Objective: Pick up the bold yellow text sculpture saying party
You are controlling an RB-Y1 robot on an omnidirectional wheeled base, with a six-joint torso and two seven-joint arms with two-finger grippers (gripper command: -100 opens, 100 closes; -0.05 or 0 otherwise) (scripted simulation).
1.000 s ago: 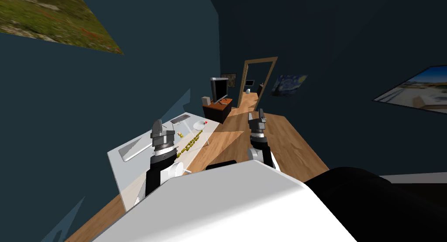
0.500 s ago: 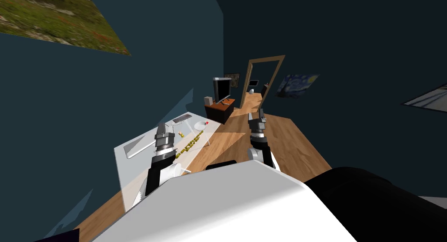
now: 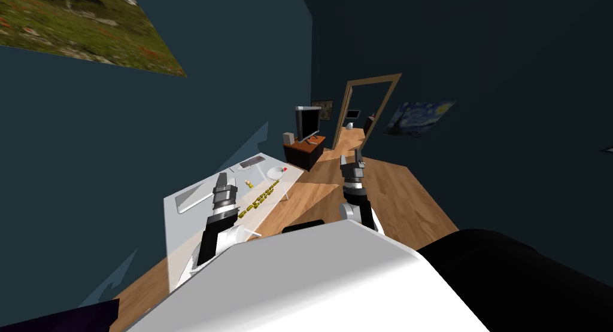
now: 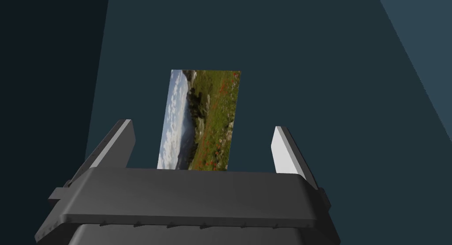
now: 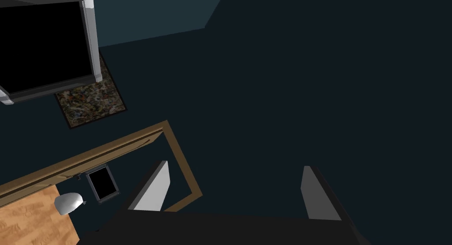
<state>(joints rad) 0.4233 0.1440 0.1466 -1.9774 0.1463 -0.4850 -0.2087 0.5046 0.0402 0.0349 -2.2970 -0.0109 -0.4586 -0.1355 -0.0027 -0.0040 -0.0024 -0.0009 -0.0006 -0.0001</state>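
The yellow text sculpture (image 3: 258,200) lies as a long row of letters on the white table (image 3: 179,238), near the table's right-hand edge. My left gripper (image 3: 220,182) hangs above the table just left of the sculpture, apart from it. In the left wrist view the left gripper (image 4: 202,126) is open and holds nothing. My right gripper (image 3: 357,161) is raised over the wooden floor to the right of the table. In the right wrist view the right gripper (image 5: 235,165) is also open and holds nothing.
On the table lie a flat grey slab (image 3: 193,198), a keyboard (image 3: 251,162), a small yellow piece (image 3: 249,183) and a white dish (image 3: 275,171). Beyond stand a TV (image 3: 306,124) on a brown cabinet (image 3: 305,152) and a wooden doorway (image 3: 366,110). Wooden floor (image 3: 395,197) spreads to the right.
My head view has swung, so the table, TV and doorway sit further right in the picture. My right arm keeps the same pose, my left arm has moved, and both grippers stay open.
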